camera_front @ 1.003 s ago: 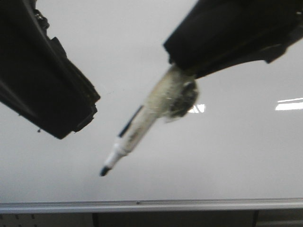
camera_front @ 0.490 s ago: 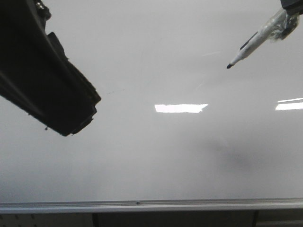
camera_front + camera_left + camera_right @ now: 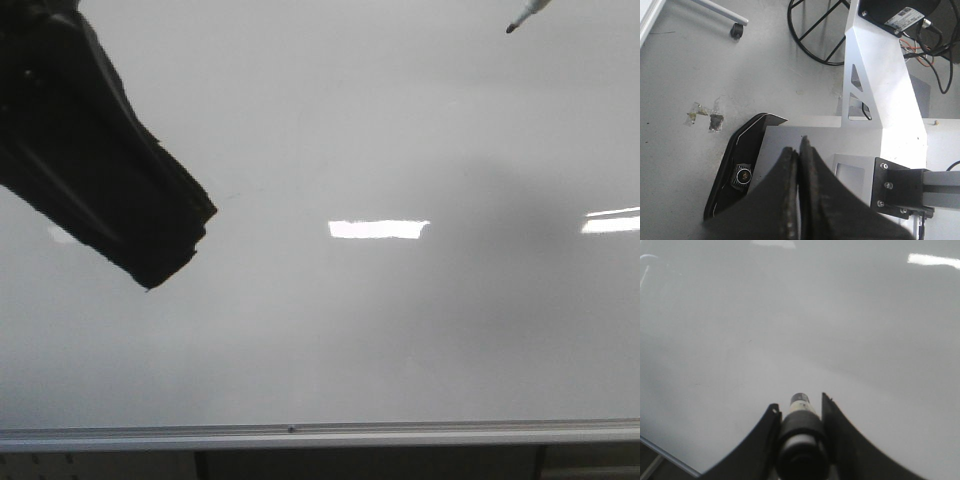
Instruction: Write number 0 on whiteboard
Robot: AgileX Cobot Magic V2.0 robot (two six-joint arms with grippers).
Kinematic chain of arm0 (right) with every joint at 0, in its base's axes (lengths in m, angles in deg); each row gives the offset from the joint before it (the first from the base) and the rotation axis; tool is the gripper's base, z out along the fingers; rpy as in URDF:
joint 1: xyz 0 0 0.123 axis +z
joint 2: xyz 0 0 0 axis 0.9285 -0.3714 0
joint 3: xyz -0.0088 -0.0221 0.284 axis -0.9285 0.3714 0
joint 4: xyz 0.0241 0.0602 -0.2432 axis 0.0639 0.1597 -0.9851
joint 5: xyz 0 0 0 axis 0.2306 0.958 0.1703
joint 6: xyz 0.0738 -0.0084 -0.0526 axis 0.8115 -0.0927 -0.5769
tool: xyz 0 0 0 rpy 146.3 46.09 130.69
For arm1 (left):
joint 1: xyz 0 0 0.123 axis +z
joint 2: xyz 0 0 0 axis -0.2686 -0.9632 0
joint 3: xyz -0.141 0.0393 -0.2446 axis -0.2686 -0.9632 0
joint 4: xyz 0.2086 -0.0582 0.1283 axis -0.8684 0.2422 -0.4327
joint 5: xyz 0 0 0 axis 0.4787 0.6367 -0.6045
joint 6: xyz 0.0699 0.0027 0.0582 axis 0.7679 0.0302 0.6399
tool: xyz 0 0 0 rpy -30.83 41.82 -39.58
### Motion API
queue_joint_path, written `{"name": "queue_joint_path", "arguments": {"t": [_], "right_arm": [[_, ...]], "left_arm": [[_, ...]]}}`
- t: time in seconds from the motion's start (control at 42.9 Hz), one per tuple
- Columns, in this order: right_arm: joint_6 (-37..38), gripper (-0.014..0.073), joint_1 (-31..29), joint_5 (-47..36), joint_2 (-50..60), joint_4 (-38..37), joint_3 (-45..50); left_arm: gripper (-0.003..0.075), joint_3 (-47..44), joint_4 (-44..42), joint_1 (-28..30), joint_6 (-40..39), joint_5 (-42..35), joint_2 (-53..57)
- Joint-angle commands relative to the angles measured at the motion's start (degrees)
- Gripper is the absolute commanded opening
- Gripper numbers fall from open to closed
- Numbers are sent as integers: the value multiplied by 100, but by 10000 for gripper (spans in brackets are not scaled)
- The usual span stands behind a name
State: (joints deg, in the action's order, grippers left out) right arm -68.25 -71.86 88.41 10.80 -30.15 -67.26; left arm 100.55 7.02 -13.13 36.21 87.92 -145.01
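Observation:
The whiteboard (image 3: 380, 330) fills the front view, glossy white with a silver-grey rim (image 3: 320, 434) along its near edge. No number 0 shows on it in any view. My right gripper (image 3: 799, 407) is shut on a marker (image 3: 800, 422) with a white barrel and a black tip, held above the board (image 3: 815, 315). In the front view only the marker's tip (image 3: 522, 18) shows, at the top right edge. My left gripper (image 3: 799, 150) is shut and empty. Its black body (image 3: 110, 180) hangs over the board's left side.
Bright rectangular light reflections (image 3: 378, 229) lie on the board's middle and right. The left wrist view shows grey floor (image 3: 685, 65), a white robot frame (image 3: 880, 90), black cables (image 3: 815, 30) and a caster wheel (image 3: 735, 33). The board's rim also shows in the right wrist view (image 3: 665, 456).
The right arm and marker have moved up and to the right, almost out of the front view; only the tip still shows. The left arm has barely shifted.

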Motion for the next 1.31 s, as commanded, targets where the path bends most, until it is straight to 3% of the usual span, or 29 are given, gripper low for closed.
{"name": "queue_joint_path", "arguments": {"t": [0.0,0.163,0.443,0.676,1.283], "right_arm": [[-71,-57,-16,-109,-211,60,-412],[-71,-57,134,-61,-773,-16,-802],[-66,-57,694,-857,-1233,-176,-1085],[-61,-57,786,-1041,-1400,-176,-1085],[-57,-57,786,-491,-1901,-182,-1050]], "left_arm": [[-20,180,354,-24,-2,10,176],[-20,180,354,-24,-2,10,176],[-20,180,354,-24,-2,10,176],[-20,180,354,-24,-2,10,176],[-20,180,354,-24,-2,10,176]]}}
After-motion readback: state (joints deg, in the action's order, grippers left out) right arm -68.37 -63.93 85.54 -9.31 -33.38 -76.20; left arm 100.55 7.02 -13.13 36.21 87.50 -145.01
